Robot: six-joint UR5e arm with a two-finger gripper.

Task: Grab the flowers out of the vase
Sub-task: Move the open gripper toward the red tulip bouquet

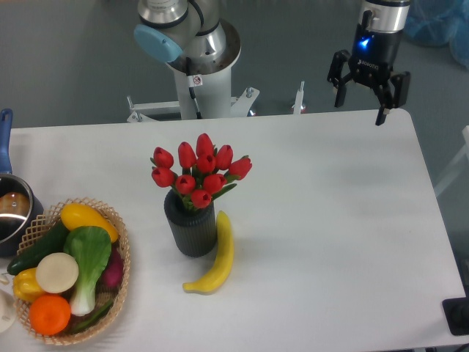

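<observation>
Red tulip bunch (201,171) seated in ribbed vase (192,229); light, stiff; best gripped at stems. Gripper (368,94) spread, far right of vase.

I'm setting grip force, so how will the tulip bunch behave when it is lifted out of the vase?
The flowers look artificial and light, probably stiff enough to rise together. Their heads spread wider than the vase, so gripping the buds may slip. The vase might tip or lift if stems drag.
</observation>
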